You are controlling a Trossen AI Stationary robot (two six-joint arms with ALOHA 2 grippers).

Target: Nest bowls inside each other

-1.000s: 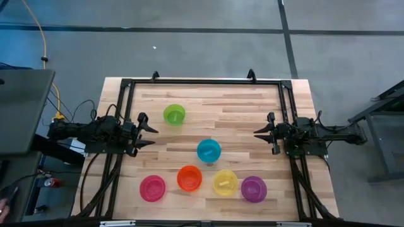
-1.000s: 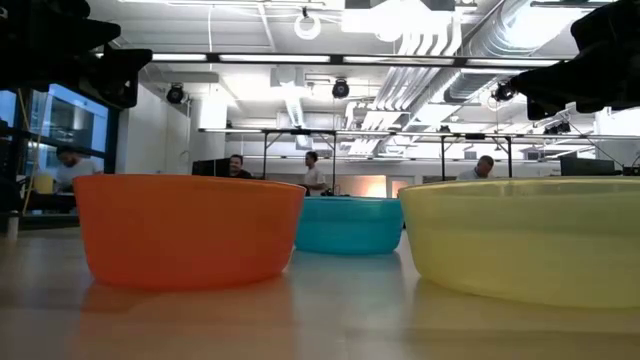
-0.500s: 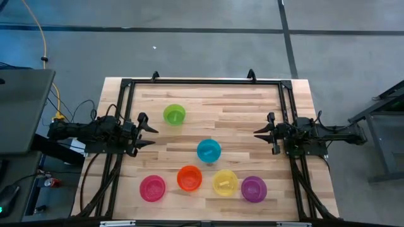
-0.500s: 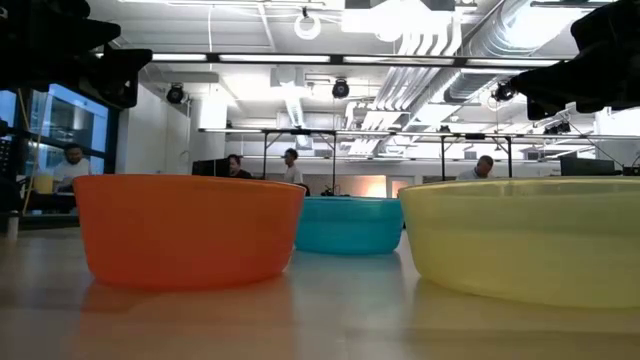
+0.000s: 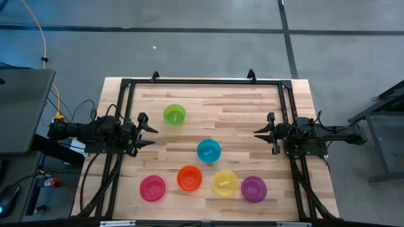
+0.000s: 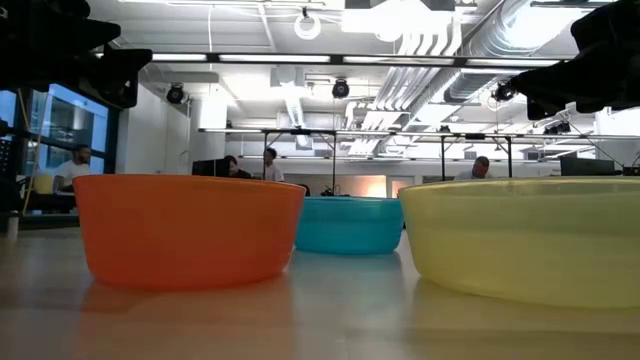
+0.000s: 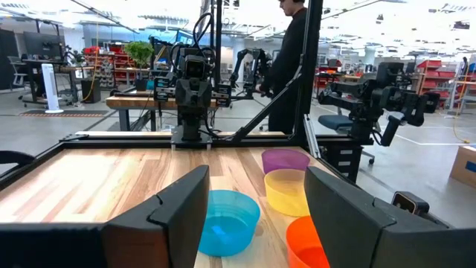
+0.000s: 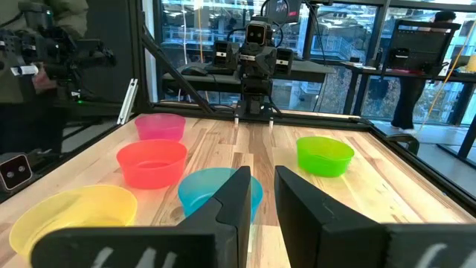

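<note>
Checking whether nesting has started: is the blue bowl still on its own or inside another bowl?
On its own. The blue bowl sits upright on the table, apart from the orange bowl and yellow bowl; nothing nested.

No readable text, label, brand, number or sign shows in any view.

Wooden table [image 5: 252, 107] — six separate bowls [image 5: 209, 151] on it.

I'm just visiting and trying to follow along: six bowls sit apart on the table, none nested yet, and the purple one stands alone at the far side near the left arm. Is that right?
Not quite. The high view shows the lime green bowl standing alone there; the purple bowl sits in the near row. The rest holds: six separate bowls, none nested.
</note>
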